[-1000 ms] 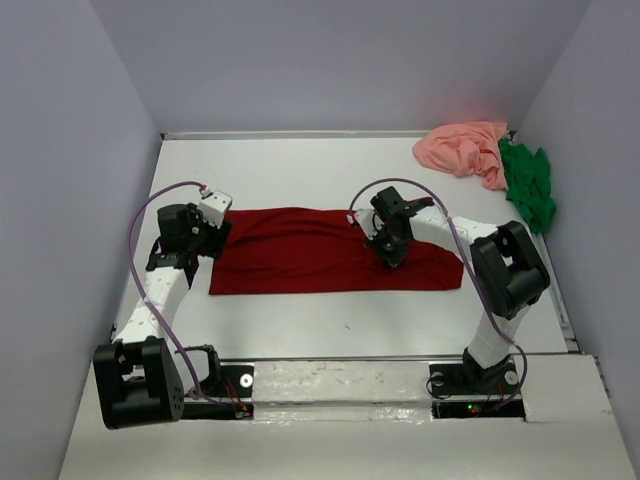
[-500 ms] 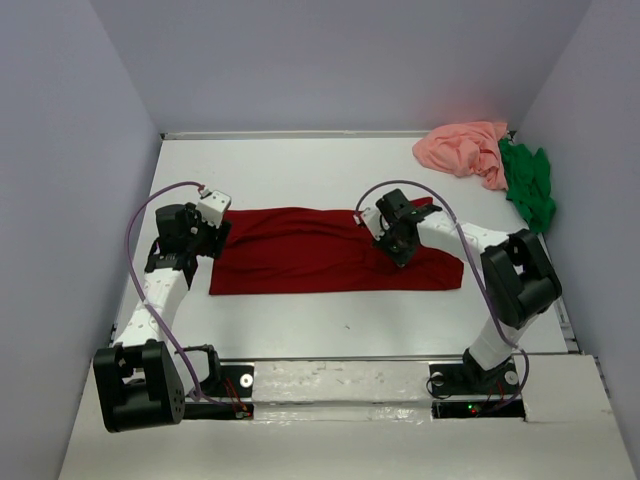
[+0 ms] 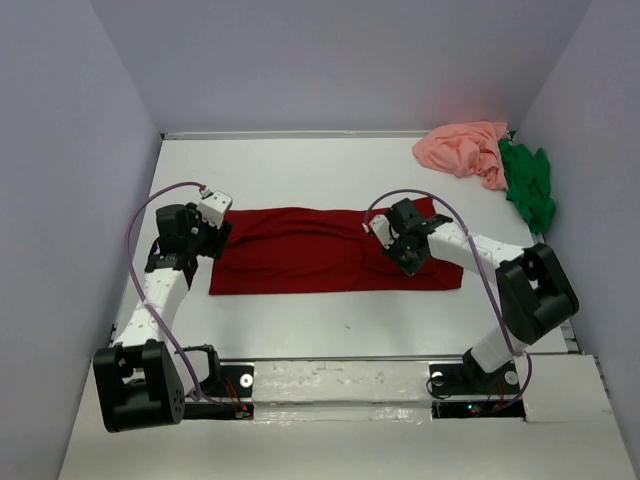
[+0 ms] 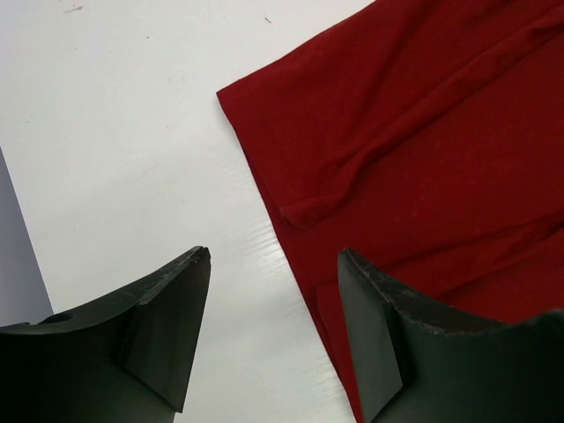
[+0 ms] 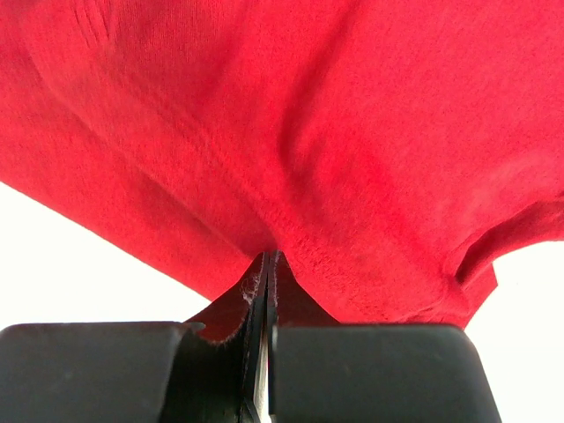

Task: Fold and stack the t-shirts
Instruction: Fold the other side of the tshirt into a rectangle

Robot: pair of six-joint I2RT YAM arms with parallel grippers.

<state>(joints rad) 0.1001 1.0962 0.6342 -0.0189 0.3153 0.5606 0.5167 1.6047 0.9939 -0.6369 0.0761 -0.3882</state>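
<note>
Left arm (image 3: 160, 290) is extended forward along the left side. Left gripper (image 4: 273, 257) is pointed down, its 2 fingers spread apart, with nothing held between them. Right arm (image 3: 470, 250) is reached inward to the left, forearm low. Right gripper (image 5: 268, 260) is clamped tight on a fold of the dark red t-shirt (image 3: 300, 250).

A white worktop (image 3: 300, 170) fills the floor of an enclosure, its surface smooth and slightly glossy. Plain pale grey-lavender walls close it in: a left wall (image 3: 60, 200), a back wall (image 3: 340, 60) and a right wall (image 3: 600, 150). A thin raised strip (image 3: 300, 134) runs along the worktop's far edge where it meets the back wall. A small dark speck (image 3: 347, 325) lies on the near part of the surface. At the near edge sits a shinier white panel (image 3: 340, 385), scuffed in places, set across the worktop's width.
</note>
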